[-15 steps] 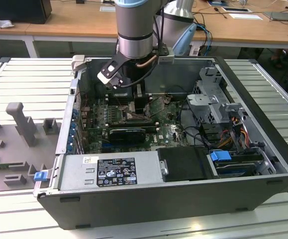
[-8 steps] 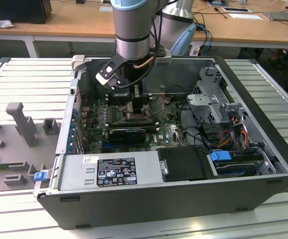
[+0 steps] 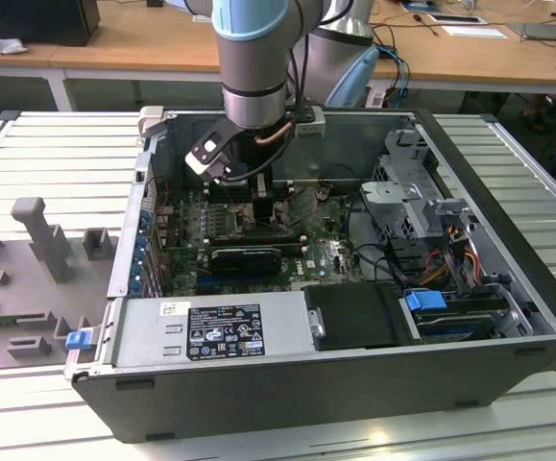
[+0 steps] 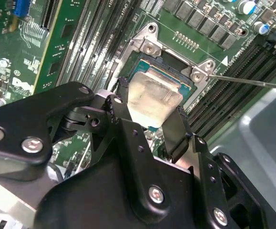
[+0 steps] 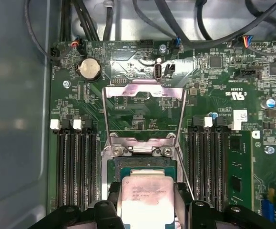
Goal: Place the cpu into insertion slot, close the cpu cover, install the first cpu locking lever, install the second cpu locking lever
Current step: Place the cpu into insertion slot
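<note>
One gripper (image 4: 152, 104) is clamping its two fingers (image 4: 176, 130) on the single cpu (image 5: 145, 193), hovering just above the one insertion slot (image 5: 142, 163); the one cpu cover (image 5: 128, 91) is standing open.

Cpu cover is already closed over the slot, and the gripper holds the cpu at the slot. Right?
Not quite. The first wrist view shows the cover open, swung back off the slot, not closed over it. The rest stands: the gripper does hold the cpu at the slot.
</note>
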